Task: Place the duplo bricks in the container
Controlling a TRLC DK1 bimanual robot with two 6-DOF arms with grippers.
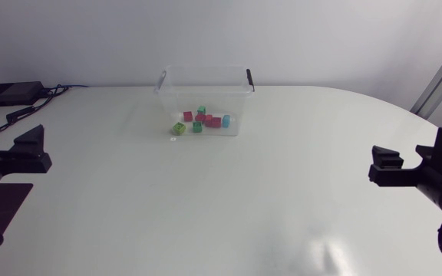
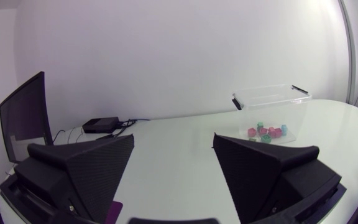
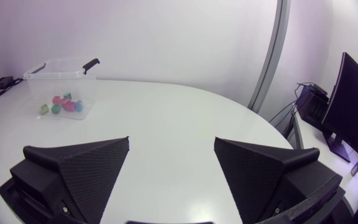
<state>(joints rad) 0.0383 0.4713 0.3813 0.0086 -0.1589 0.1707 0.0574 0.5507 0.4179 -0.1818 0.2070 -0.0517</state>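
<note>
White desk (image 1: pixel 229 207) carries the clear container (image 1: pixel 240 107) at its far side. The duplo bricks (image 1: pixel 206 120) seem all inside, though the green brick (image 1: pixel 178 128) by the front wall is hard to judge. Left claw (image 2: pixel 173 140) and right claw (image 3: pixel 172 142) sit spread and empty, well away.

The clear plastic container (image 1: pixel 206 90) stands on the white table (image 1: pixel 221 207), at the far middle near the back edge. The small plastic duplo bricks (image 1: pixel 204 120) lie in it, bunched on its floor. A flat black box with cables (image 1: pixel 10 93) sits at the far left corner. The left arm's black wedge-fingered end effector (image 2: pixel 173 152) is at the table's left edge and the right arm's end effector (image 3: pixel 171 152) at its right edge, both well apart from the container.
</note>
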